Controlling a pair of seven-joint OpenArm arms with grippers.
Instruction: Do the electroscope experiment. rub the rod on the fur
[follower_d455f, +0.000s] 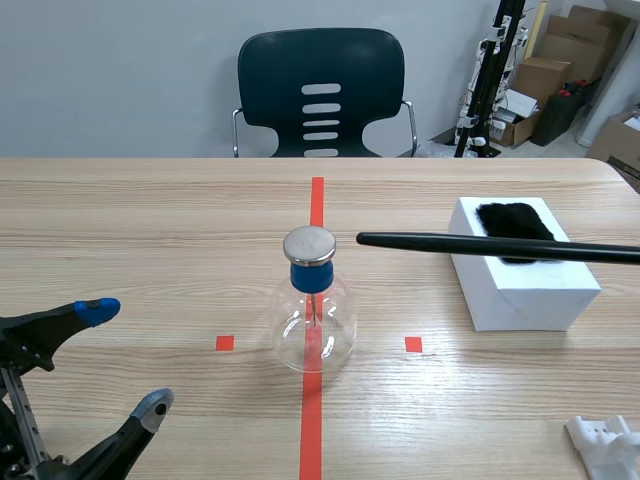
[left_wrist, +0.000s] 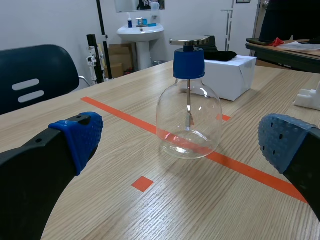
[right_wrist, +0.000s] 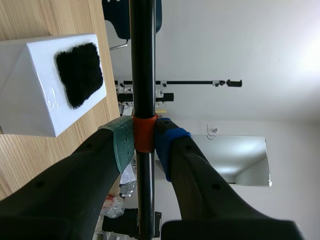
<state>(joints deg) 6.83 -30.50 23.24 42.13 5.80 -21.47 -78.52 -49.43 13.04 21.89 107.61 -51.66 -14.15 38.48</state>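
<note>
A long black rod (follower_d455f: 480, 245) hangs level above the table, its tip just right of the electroscope's metal cap. It crosses over the black fur (follower_d455f: 513, 229) that lies on top of a white box (follower_d455f: 520, 282). In the right wrist view my right gripper (right_wrist: 144, 137) is shut on the rod (right_wrist: 142, 60) at its orange band, with the fur (right_wrist: 79, 74) off to one side. The electroscope (follower_d455f: 313, 305), a clear flask with a blue stopper and metal disc, stands on the red centre line. My left gripper (left_wrist: 175, 145) is open, low at the near left, the electroscope (left_wrist: 189, 107) ahead of it.
A dark chair (follower_d455f: 320, 92) stands behind the table's far edge. A white plastic thing (follower_d455f: 608, 445) lies at the near right corner. Boxes and a stand sit on the floor at the back right.
</note>
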